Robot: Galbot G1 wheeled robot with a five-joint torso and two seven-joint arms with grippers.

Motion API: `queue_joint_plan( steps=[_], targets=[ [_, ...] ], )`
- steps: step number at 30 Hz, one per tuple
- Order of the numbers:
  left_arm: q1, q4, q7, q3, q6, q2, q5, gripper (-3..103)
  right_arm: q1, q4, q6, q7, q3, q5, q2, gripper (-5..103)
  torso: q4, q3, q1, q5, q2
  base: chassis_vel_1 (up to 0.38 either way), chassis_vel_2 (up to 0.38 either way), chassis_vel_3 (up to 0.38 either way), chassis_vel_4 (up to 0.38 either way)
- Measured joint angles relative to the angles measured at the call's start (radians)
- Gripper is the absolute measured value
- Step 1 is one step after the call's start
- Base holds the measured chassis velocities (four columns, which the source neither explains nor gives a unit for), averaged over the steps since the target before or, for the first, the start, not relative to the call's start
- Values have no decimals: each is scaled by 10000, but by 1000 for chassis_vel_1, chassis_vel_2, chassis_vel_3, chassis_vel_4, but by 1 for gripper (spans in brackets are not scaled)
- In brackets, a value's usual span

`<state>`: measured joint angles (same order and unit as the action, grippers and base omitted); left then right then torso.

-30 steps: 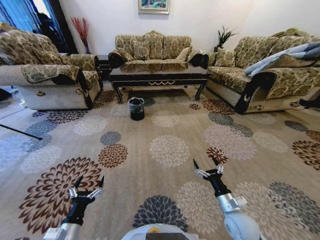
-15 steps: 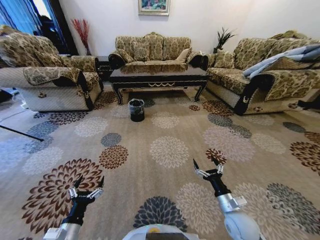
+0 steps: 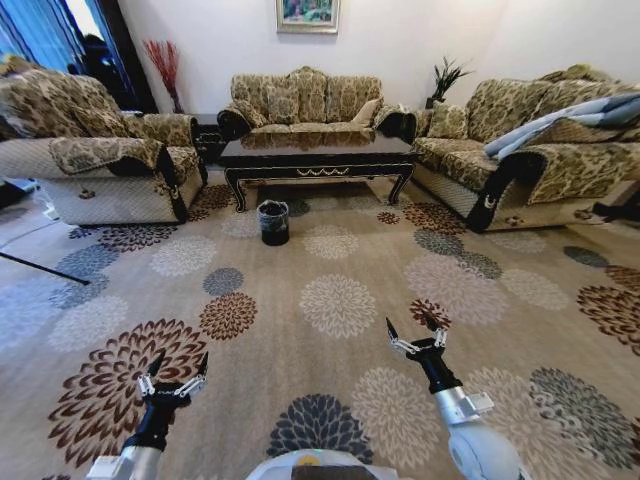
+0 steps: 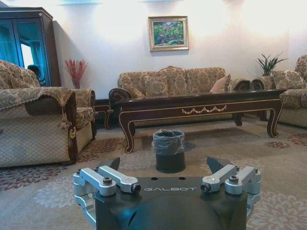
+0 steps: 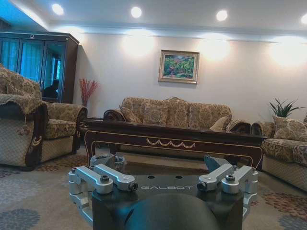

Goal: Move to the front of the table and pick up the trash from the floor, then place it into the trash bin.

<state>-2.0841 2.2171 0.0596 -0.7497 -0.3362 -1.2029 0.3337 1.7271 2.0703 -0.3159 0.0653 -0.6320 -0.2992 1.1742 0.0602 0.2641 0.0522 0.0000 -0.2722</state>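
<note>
The left gripper (image 3: 174, 367) is hanging low over the carpet (image 3: 330, 400), close in front of the robot on its left side. Its fingers are spread wide apart and are holding nothing. The right gripper (image 3: 411, 333) is hanging over the carpet on the right side, a little farther forward. Its fingers are wide apart too, and nothing is between them.

The carpet is showing big round flowers in brown, grey and cream. Farther out, the bin (image 3: 272, 222) is standing upright on the carpet, just in front of the table (image 3: 316, 156) and toward its left end. It is small, round and black, and a clear bag is folding over its rim. In the left wrist view the bin (image 4: 168, 150) is sitting straight ahead, between the gripper's two fingers.

The table is long, low and dark, with curved legs and a gold trim along its front edge. Its shiny surface is looking bare from here. The trash on the floor cannot be made out from this far away.

A sofa (image 3: 90, 150) is standing to the left of the table, one sofa (image 3: 520, 150) to the right, and one sofa (image 3: 305, 98) behind it against the wall. A painting (image 3: 307, 13) is hanging above that far sofa.
</note>
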Motion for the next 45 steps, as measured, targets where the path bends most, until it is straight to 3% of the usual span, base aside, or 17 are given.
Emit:
queue_joint_plan(
  steps=[45],
  targets=[
    [0,0,0,0,0,0,0,100,0,0,0,0,1,0,0,100,0,1191,627,0,-1817,0,0,0,0]
  ],
)
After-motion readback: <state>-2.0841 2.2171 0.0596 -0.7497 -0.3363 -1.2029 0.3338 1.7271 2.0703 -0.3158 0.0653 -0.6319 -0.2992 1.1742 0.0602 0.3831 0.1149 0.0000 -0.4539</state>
